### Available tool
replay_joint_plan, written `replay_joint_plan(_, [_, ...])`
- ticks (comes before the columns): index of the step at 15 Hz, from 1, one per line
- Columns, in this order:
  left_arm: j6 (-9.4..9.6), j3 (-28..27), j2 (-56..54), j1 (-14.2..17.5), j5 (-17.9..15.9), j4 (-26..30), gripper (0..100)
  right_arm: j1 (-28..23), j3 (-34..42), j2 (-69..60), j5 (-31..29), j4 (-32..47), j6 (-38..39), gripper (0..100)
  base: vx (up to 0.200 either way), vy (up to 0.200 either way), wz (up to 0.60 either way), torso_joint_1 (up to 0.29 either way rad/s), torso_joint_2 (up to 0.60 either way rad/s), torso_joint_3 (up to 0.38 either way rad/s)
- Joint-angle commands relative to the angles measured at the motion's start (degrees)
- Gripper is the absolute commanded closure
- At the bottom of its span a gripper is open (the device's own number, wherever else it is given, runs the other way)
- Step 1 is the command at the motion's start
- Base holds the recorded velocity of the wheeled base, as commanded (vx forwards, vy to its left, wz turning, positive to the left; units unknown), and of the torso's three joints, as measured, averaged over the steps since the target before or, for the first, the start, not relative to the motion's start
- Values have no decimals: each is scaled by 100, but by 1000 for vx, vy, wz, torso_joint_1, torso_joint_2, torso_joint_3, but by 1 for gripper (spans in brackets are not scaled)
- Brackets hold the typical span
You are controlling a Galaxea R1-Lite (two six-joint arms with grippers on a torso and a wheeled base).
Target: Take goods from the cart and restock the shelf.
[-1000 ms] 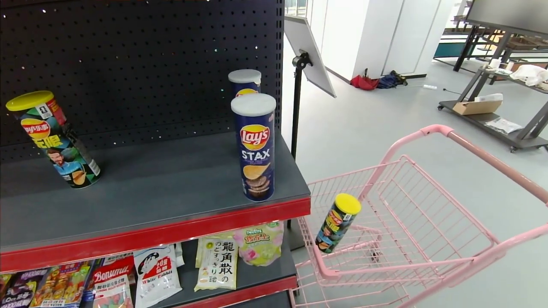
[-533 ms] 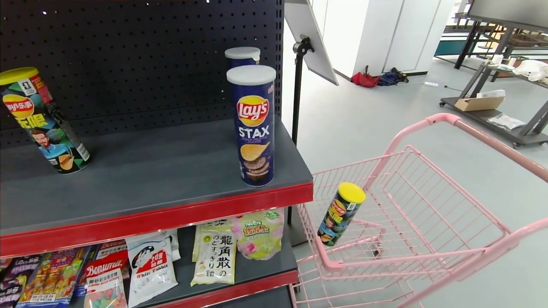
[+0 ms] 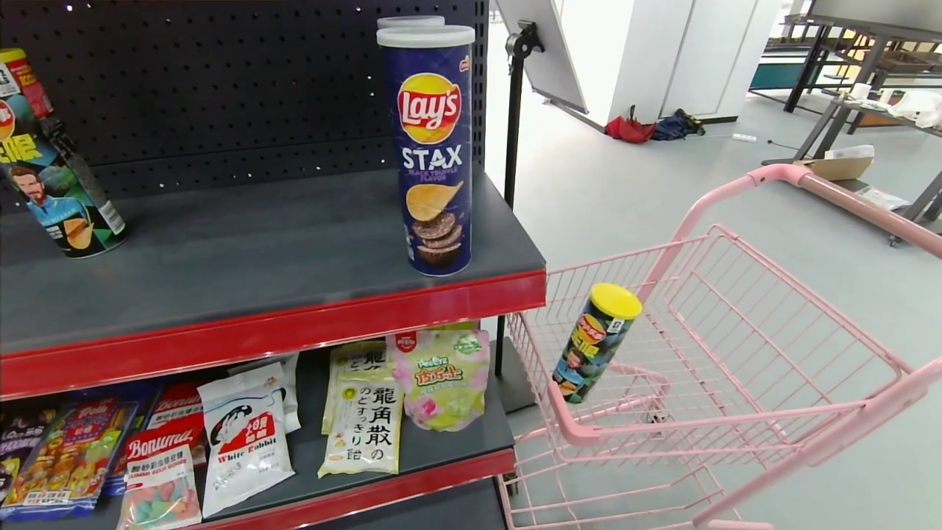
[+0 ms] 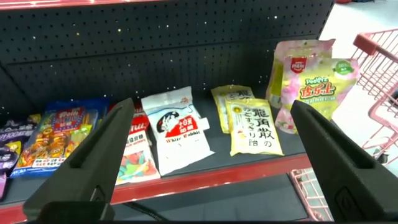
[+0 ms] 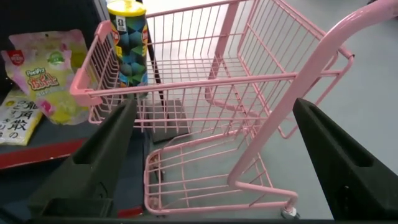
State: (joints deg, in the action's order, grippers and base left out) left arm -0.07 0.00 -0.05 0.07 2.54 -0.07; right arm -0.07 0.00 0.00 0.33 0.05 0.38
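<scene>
Fetching step: left gripper (image 4: pixel 211 104) and right gripper (image 5: pixel 212 106) both gape empty, so next likely means grasping the yellow-lidded chip can (image 3: pixel 595 342) in the pink cart (image 3: pixel 736 423).

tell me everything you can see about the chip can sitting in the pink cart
The chip can is a tall, slim tube with a flat yellow lid. Its dark wrap carries a teal, green and black geometric print with a red and yellow logo, and looks like printed card. It is closed and stands on its base in the upper basket of the cart, in the corner nearest the shelf. Nothing grips it. Whether it touches the basket's wire walls is unclear.
</scene>
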Motion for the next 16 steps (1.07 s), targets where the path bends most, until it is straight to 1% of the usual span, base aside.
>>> replay_joint_plan(1, [-1, 0, 5, 1, 1, -1, 0, 7, -9, 62, 11, 30, -11, 0, 0, 0, 0, -36, 90, 66])
replay_joint_plan(2, [-1, 0, 5, 1, 1, -1, 0, 34, -18, 149, 11, 30, -47, 0, 0, 0, 0, -17, 66, 41])
replay_joint_plan(3, [-1, 0, 5, 1, 1, -1, 0, 86, -62, 229, 73, 4, -354, 0, 0, 0, 0, 0, 0, 0])
replay_joint_plan(4, [-1, 0, 5, 1, 1, -1, 0, 148, -483, 492, 319, -22, -372, 0, 0, 0, 0, 0, 0, 0])
replay_joint_plan(5, [-1, 0, 5, 1, 1, -1, 0, 227, -2584, 2654, 609, -31, 410, 0, 0, 0, 0, 0, 0, 0])
replay_joint_plan(6, [-1, 0, 5, 1, 1, -1, 0, 253, -3270, 3270, 653, -40, 744, 0, 0, 0, 0, 0, 0, 0])
replay_joint_plan(7, [-1, 0, 5, 1, 1, -1, 0, 552, -4052, 4535, 934, -66, 665, 0, 0, 0, 0, 0, 0, 0])
replay_joint_plan(8, [-10, 0, 5, 1, 1, -1, 0, 781, -3911, 5159, 934, -269, 446, 0, 0, 0, 0, 0, 0, 0])
replay_joint_plan(9, [-10, 0, 5, 1, 10, -1, 0, 746, -3604, 5933, 934, -884, 472, 0, 0, 0, 0, 0, 0, 0])
replay_joint_plan(11, [-10, 0, 5, 1, 1, -1, 0, 816, -2566, 7567, 925, -3345, 551, 0, 0, 0, 0, 0, 0, 0])
replay_joint_plan(12, [-1, 0, 5, 1, 1, -1, 0, 974, -2118, 8306, 925, -4452, 551, 0, 0, 0, 0, 0, 0, 0])
replay_joint_plan(13, [-1, 0, 5, 1, 1, -1, 0, 1080, -1775, 9009, 916, -5331, 551, 0, 0, 0, 0, 0, 0, 0])
replay_joint_plan(14, [-1, 0, 5, 1, 1, -1, 0, 1176, -1661, 9659, 908, -5999, 551, 0, 0, 0, 0, 0, 0, 0])
replay_joint_plan(16, [-1, 0, 5, 1, 1, -1, 0, 1387, -1811, 10775, 749, -7142, 551, 0, 0, 0, 0, 0, 0, 0])
